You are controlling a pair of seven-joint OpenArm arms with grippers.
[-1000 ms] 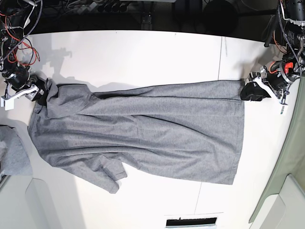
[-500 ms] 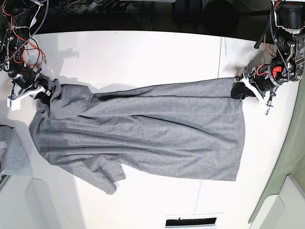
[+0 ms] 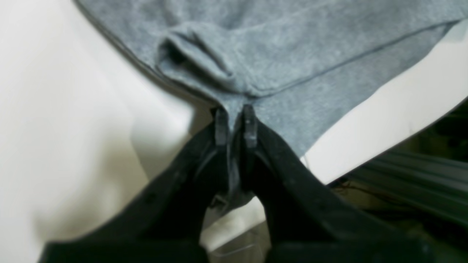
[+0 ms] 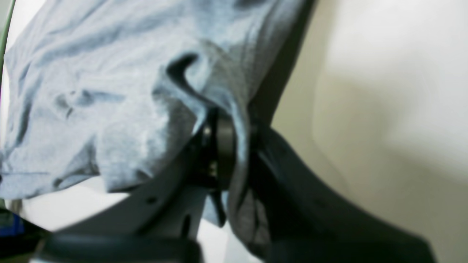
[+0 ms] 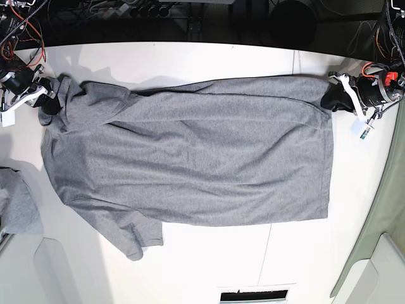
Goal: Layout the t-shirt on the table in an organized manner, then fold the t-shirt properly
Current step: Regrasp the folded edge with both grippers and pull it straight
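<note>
Grey t-shirt (image 5: 190, 158), apparently flat, stretched.

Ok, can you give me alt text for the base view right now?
A plain heather-grey short-sleeved t-shirt lies stretched across the wide white table. The left end effector is shut on its hem corner and the right end effector on its shoulder end; one sleeve lies folded near the front edge.

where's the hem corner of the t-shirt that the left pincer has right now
In the base view it sits at the far right of the table, pinched in the left pincer, at the t-shirt's upper right corner.
</note>
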